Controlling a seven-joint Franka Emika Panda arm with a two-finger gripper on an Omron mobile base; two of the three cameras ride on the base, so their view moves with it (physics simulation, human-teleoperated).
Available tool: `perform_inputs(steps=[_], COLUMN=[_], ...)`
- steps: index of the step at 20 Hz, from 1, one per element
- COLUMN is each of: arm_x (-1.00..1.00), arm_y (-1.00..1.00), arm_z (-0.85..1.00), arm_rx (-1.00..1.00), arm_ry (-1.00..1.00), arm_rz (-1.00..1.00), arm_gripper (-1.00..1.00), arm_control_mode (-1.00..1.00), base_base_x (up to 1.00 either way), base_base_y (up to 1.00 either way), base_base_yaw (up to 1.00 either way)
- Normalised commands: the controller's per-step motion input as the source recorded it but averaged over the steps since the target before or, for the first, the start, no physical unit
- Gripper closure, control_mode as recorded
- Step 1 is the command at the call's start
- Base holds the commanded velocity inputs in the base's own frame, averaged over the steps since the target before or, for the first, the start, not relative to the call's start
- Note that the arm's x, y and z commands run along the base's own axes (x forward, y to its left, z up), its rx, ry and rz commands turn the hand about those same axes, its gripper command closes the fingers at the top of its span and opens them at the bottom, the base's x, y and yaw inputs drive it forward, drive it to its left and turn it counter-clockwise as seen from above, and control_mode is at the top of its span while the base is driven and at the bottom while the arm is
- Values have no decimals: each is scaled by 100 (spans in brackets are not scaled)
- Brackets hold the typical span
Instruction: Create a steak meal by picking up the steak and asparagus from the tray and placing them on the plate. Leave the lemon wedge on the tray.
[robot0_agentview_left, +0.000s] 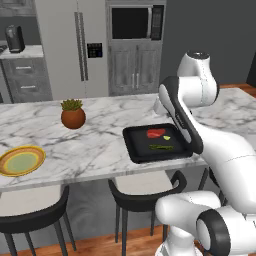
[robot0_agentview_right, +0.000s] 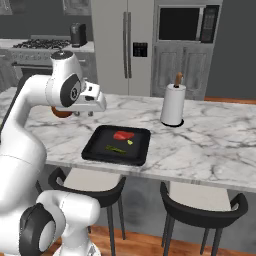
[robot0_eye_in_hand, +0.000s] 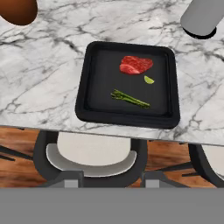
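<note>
**Steak, asparagus and lemon wedge share the black tray**

The steak (robot0_eye_in_hand: 136, 64) lies flat in the far half of the tray (robot0_eye_in_hand: 85, 83), seen from the stool side, its long axis running roughly along the tray's far rim. Nearer the stools, the asparagus (robot0_eye_in_hand: 130, 99) lies on the tray floor, its stalks slanting slightly across the tray's length. The lemon wedge (robot0_eye_in_hand: 149, 79) sits between them, just beside the steak's right end. None of the three touches another.

The tray rests on the marble surface (robot0_agentview_left: 100, 140) close to its front edge, above a dark stool (robot0_eye_in_hand: 89, 159). The plate (robot0_agentview_left: 21, 161) sits well to the tray's left, at the same front edge. A brown plant pot (robot0_agentview_left: 73, 116) stands between plate and tray, farther back; a paper-towel roll (robot0_agentview_right: 173, 104) stands beyond the tray's right corner.

The claw (robot0_agentview_right: 84, 113) hangs above the surface, off the tray's far left corner and clear of the food. Whether its fingers are spread or pressed together cannot be told.
</note>
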Motion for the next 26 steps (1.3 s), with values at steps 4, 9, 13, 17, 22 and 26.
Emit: perform_inputs(steps=[4,9,13,17,22,26], arm_x=[-27,-46,-18,0,0,0], arm_y=[0,0,0,0,0,0], arm_z=[0,-16,-15,0,0,0], arm_rx=[0,0,0,0,0,0], arm_ry=[0,0,0,0,0,0], arm_rz=[0,0,0,0,0,0], arm_gripper=[-100,-100,-100,-100,-100,-100], arm_control_mode=[-100,-100,-100,-100,100,100], base_base_x=[0,0,0,0,-18,-45], base_base_y=[0,0,0,0,2,38], base_base_yaw=[0,0,0,0,0,0])
